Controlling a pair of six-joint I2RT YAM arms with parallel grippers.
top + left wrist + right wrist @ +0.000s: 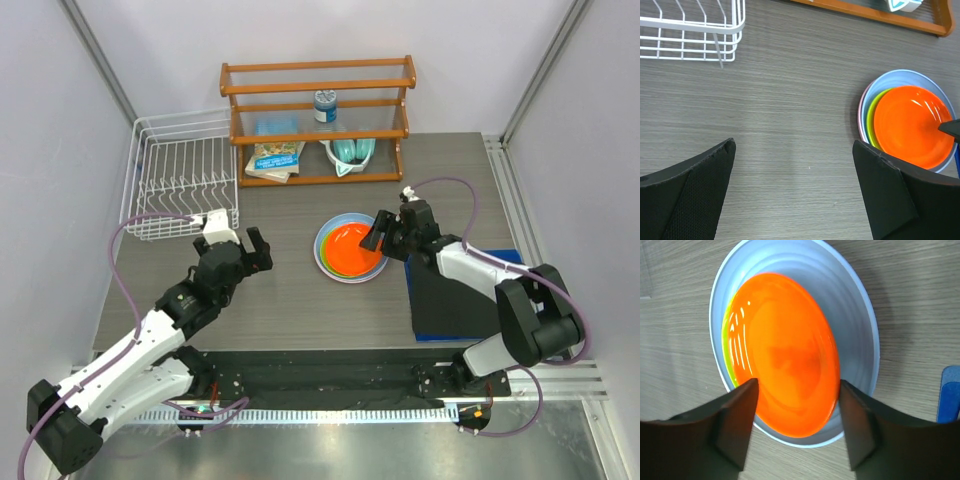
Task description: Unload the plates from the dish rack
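The plates lie stacked on the table: the orange plate point(352, 248) point(785, 340) point(910, 125) tilted on top, a lime green one point(871, 117) point(726, 340) under it, then the light blue plate point(322, 245) point(850, 325) point(905, 77), with a pink rim point(860, 107) at the bottom. My right gripper point(385, 238) point(799, 384) hovers open at the orange plate's right edge and holds nothing. Left of the stack, my left gripper point(236, 252) point(794, 145) stands wide open above bare table. The white wire dish rack point(180, 222) point(690, 30) at the back left shows no plates in it.
A brown wooden shelf rack point(318, 110) point(880, 17) stands at the back with a bottle, books and a teal bowl-like item point(350, 152). A black block on a blue mat point(455, 300) lies at the right under my right arm.
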